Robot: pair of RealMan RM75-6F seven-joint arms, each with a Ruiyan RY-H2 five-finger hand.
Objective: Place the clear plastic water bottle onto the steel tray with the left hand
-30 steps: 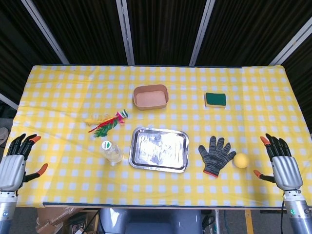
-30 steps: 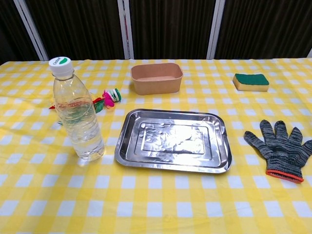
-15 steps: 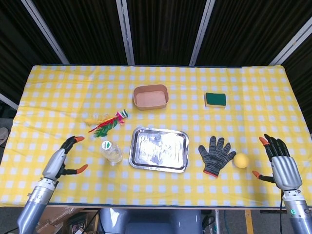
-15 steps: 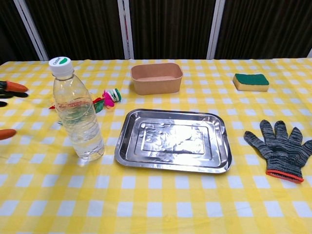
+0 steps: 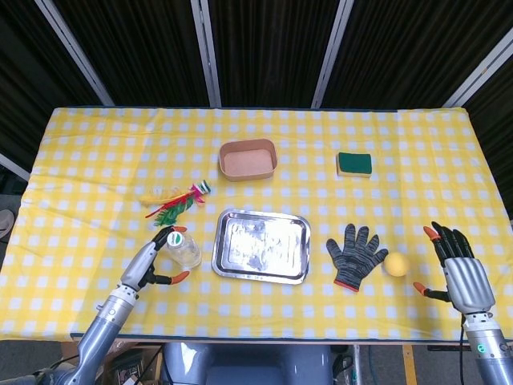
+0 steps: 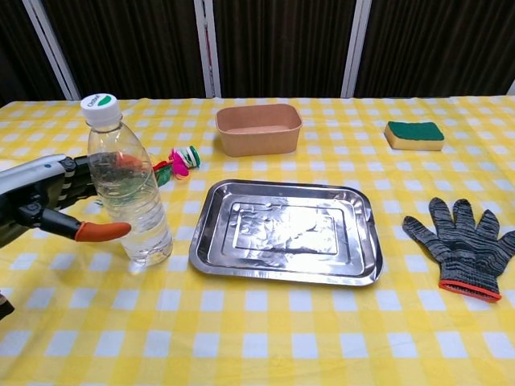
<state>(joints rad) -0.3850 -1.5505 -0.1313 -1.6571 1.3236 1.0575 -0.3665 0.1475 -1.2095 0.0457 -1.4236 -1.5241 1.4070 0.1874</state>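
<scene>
A yellow checked tabletop (image 5: 96, 160) carries a steel tray (image 5: 260, 246) near its middle. Just left of the tray stands the clear plastic water bottle (image 6: 127, 183), upright and capped. The left hand (image 5: 149, 261) sits beside the bottle with fingers (image 6: 96, 231) spread around it; whether they touch cannot be told. The right hand (image 5: 457, 273) hangs at the near right edge, fingers apart, holding nothing. A grey glove (image 5: 355, 255) lies right of the tray, touching a yellow ball (image 5: 396, 264).
</scene>
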